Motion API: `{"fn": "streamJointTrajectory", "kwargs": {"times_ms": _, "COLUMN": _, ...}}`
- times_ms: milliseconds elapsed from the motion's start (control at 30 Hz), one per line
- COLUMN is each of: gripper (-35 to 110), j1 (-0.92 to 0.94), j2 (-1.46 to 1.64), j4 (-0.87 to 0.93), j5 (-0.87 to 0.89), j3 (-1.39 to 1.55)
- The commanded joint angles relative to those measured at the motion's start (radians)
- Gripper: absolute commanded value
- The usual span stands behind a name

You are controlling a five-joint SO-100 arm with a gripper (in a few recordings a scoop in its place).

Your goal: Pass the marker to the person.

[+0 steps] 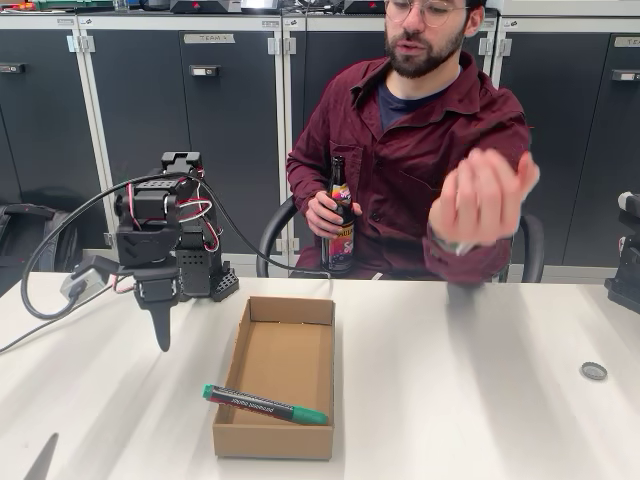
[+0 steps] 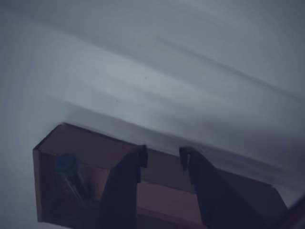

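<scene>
The marker (image 1: pixel 265 404), with a green cap and a dark barrel bearing a red label, lies slantwise across the near end of an open cardboard box (image 1: pixel 290 352). In the wrist view the marker (image 2: pixel 70 174) shows dimly at the box's left corner. My gripper (image 1: pixel 160 335) hangs pointing down over the table, left of the box and apart from the marker. In the wrist view my gripper (image 2: pixel 162 155) has a gap between its fingers and holds nothing. The person (image 1: pixel 420 130) sits behind the table, one blurred hand (image 1: pixel 480 195) raised over its far edge.
The person's other hand holds a brown glass bottle (image 1: pixel 340 225) at the table's far edge. A small round disc (image 1: pixel 593 371) lies on the white table (image 1: pixel 480 400) at the right. Cables (image 1: pixel 60 260) trail from the arm's base to the left.
</scene>
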Motion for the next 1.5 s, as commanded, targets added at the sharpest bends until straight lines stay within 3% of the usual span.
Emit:
{"fn": "streamJointTrajectory", "kwargs": {"times_ms": 0, "gripper": 15, "j1": -0.055, "j2": -0.026, "j4": 0.021, "j5": 0.084, "j3": -0.118}}
{"fn": "streamJointTrajectory", "kwargs": {"times_ms": 400, "gripper": 17, "j1": -0.204, "j2": -0.235, "j4": 0.067, "j5": 0.270, "j3": -0.367}}
{"fn": "streamJointTrajectory", "kwargs": {"times_ms": 800, "gripper": 17, "j1": -0.238, "j2": -0.328, "j4": 0.020, "j5": 0.345, "j3": -0.453}}
{"fn": "streamJointTrajectory", "kwargs": {"times_ms": 1467, "gripper": 18, "j1": -0.152, "j2": -0.311, "j4": -0.202, "j5": 0.255, "j3": -0.411}}
